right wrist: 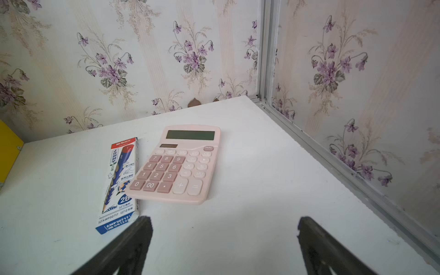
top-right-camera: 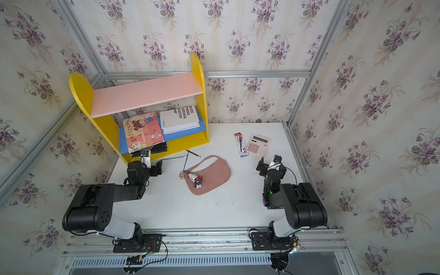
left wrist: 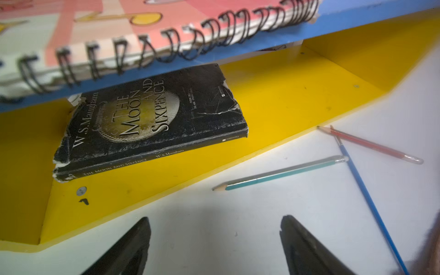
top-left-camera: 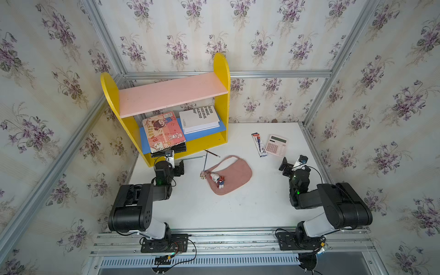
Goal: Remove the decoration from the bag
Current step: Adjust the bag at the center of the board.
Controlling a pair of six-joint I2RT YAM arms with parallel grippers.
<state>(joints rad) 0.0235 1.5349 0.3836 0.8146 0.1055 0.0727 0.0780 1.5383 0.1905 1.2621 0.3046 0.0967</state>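
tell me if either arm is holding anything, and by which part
Nothing is held. The left gripper and the right gripper are both open, with only table between their fingers. The decoration lies untouched on the bag.

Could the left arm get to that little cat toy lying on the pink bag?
Probably yes: only bare table separates the open left gripper from the decoration on the bag; a blue pencil lies nearby.
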